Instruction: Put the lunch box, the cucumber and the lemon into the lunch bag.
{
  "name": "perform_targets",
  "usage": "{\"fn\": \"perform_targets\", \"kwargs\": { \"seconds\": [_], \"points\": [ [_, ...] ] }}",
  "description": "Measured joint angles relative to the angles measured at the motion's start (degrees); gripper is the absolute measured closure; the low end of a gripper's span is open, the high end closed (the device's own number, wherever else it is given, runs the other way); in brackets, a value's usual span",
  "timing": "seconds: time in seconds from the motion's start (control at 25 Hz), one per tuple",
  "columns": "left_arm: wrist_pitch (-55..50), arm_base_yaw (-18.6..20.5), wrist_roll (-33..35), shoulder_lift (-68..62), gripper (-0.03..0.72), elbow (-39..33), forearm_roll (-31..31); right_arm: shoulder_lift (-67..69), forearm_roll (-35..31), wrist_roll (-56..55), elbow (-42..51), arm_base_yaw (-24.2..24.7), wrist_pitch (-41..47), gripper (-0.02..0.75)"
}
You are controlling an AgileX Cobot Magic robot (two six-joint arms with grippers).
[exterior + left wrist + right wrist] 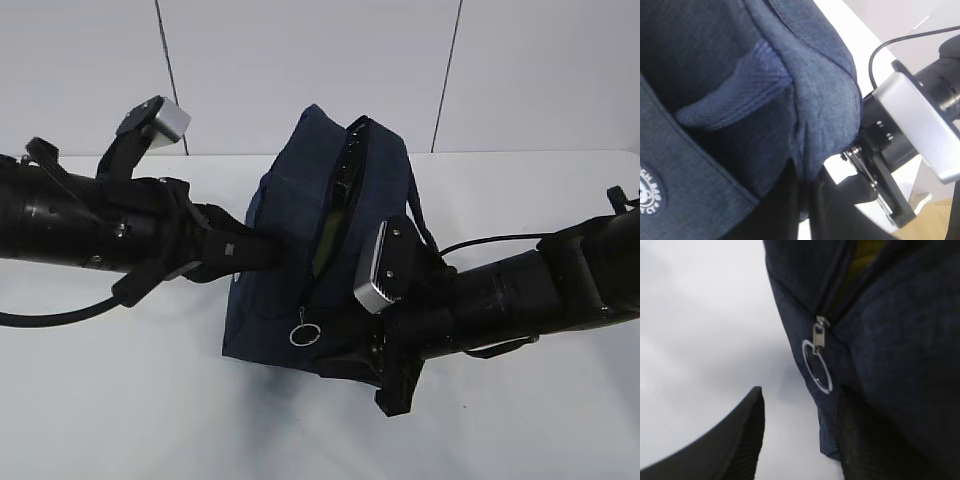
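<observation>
Two arms meet at the bag, which sits mid-table toward the back edge of the white table, its top zipper partly open with something yellow-green showing in the gap. The ring pull hangs at the zipper's near end. Left fingers are pressed together against the bag's left side, pinching its fabric. Right fingers stand spread, one on bare table, the other against the bag's near corner.
</observation>
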State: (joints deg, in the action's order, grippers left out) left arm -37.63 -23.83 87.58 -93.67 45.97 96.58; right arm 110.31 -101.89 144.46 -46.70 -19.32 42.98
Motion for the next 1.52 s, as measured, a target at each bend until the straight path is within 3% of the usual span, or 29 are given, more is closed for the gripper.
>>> {"fn": "perform_targets", "kwargs": {
  "seconds": [0.52, 0.8, 1.16, 1.52],
  "points": [
    [-1.3, 0.0, 0.0, -1.4, 0.692, 0.0, 1.5, 0.0, 1.0, -1.9, -0.1, 0.0, 4.7, 0.374],
    [-1.3, 0.0, 0.0, -1.4, 0.692, 0.0, 1.7, 0.0, 0.8, -2.3, -0.1, 0.0, -2.4, 0.374],
    [7.4, 0.0, 0.0, -1.4, 0.692, 0.0, 1.9, 0.0, 0.3, -3.1, -0.1, 0.0, -3.4, 0.374],
    [8.8, -0.1, 0.0, -1.4, 0.692, 0.0, 2.3, 0.0, 0.2, -3.8, -0.1, 0.0, 0.9, 0.374]
  ]
}}
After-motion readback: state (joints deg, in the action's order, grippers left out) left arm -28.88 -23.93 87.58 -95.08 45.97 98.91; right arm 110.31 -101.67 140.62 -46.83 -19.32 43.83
